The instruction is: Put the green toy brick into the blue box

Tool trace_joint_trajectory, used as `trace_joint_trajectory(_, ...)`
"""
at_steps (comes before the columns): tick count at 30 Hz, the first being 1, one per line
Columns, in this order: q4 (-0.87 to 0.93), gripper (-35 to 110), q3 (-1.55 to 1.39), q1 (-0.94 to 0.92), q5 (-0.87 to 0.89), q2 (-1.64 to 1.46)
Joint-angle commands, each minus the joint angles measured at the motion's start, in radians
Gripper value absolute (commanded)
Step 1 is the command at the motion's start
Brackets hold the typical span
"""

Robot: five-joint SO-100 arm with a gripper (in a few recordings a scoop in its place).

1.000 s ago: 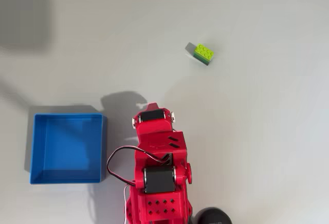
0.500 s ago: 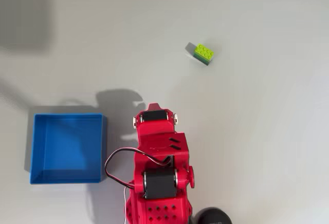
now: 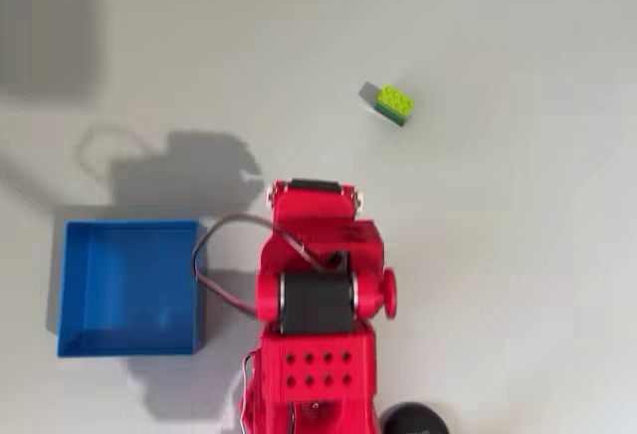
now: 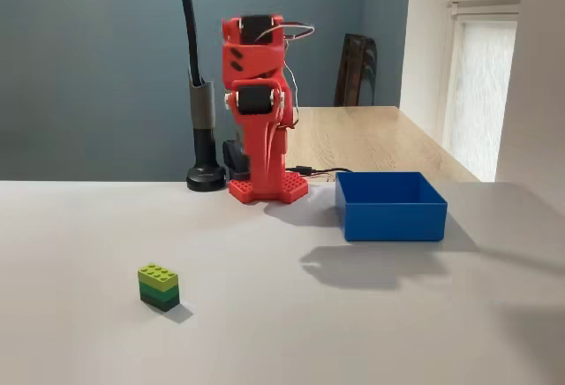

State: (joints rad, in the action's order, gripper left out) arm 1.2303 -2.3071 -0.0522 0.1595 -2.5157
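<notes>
The red arm (image 3: 317,300) has unfolded upward since a second ago, starting its reach. Blue box (image 3: 129,287) sits beside its base; the green toy brick (image 3: 394,105) lies ahead on the tabletop (image 3: 518,255), untouched (gripper state I cannot tell).

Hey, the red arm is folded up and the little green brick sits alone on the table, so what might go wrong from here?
1. The small lime-green studded plastic brick lies far from the folded red robot arm, so a long reach could miss or knock it.
2. The shallow square blue plastic box sits on the arm's other side in the overhead view; its low walls might let a dropped brick bounce out.
</notes>
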Motion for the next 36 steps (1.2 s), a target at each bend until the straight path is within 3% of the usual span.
trace_joint_trajectory(1, 0.032, 0, 0.207, -0.061, 0.066, 0.150)
trace_joint_trajectory(11, 0.037, 4, 0.548, -0.189, 0.129, 0.515)
trace_joint_trajectory(20, 0.052, 18, 0.785, -0.267, 0.160, 0.821)
trace_joint_trajectory(36, 0.063, 24, 0.973, -0.287, 0.235, 1.117)
